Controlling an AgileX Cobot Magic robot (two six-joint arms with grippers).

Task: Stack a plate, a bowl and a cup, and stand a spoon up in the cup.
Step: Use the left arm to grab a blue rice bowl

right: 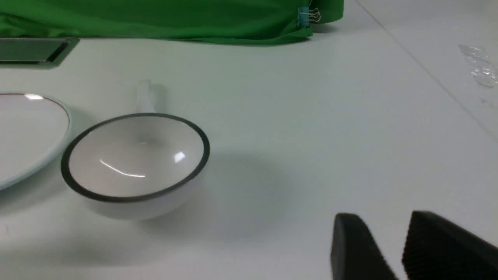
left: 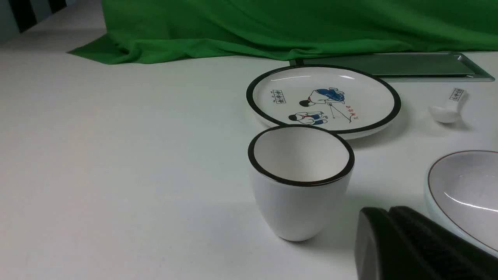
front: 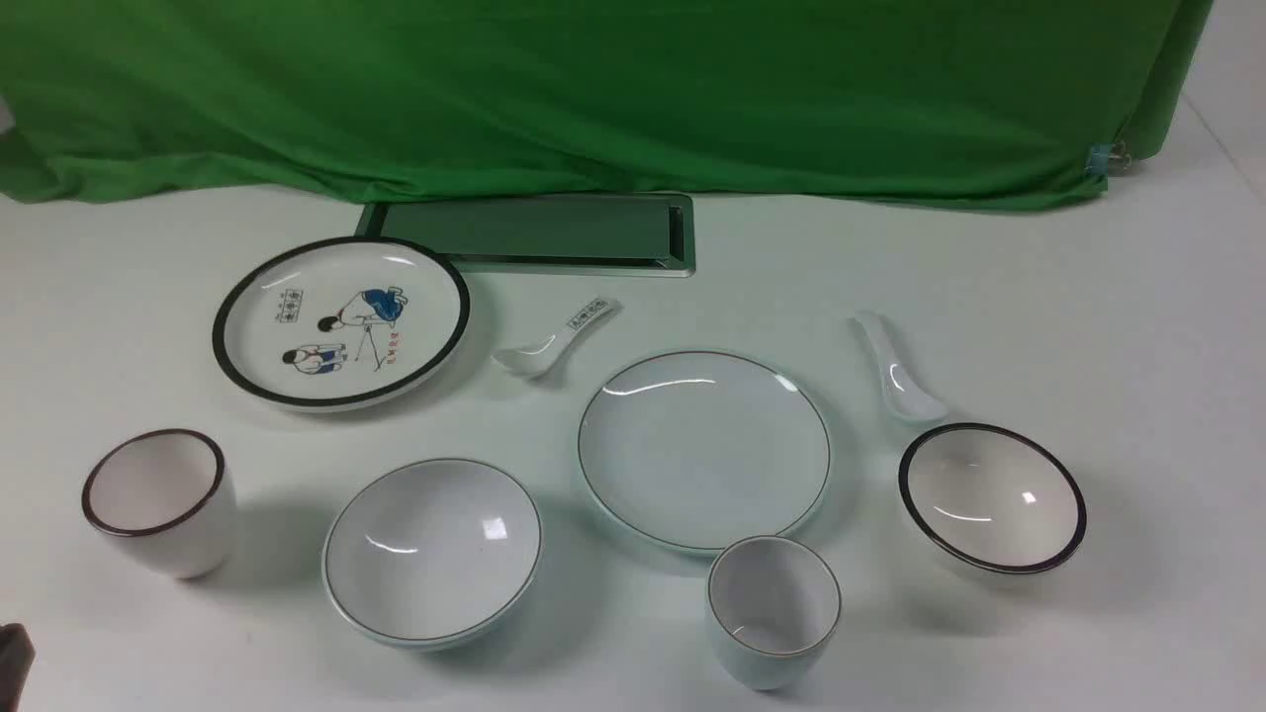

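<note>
Nearest the lens, the pale blue-green cup (front: 772,611) stands upright on the white table (front: 1137,346), just in front of the plain brown-lined plate (front: 703,450). The matching bowl (front: 432,550) sits to the plate's left, apart from it. The unmarked white soup spoon (front: 898,371) lies to the plate's right, its scoop just beside a black-rimmed white bowl (front: 992,497). Nothing is stacked yet.

My left tool (left: 389,212) is held high beside a dark-rimmed white cup (left: 300,181), pads pressed together on nothing. My right tool (right: 383,221) waits near the black-rimmed bowl, pads a little apart and empty.

All four pieces look like glazed ceramic, which I judge stiff, slick and quick to chip, with the plate and bowl the heavier ones. I would take the bowl and the cup by the wall, one pad inside the rim and one outside, and lower each gently. The spoon looks light and lies flat, so its handle, pointing away from me, seems the place to pinch. The look-alike cartoon plate (front: 340,322) and printed spoon (front: 559,341) are to be left alone.
</note>
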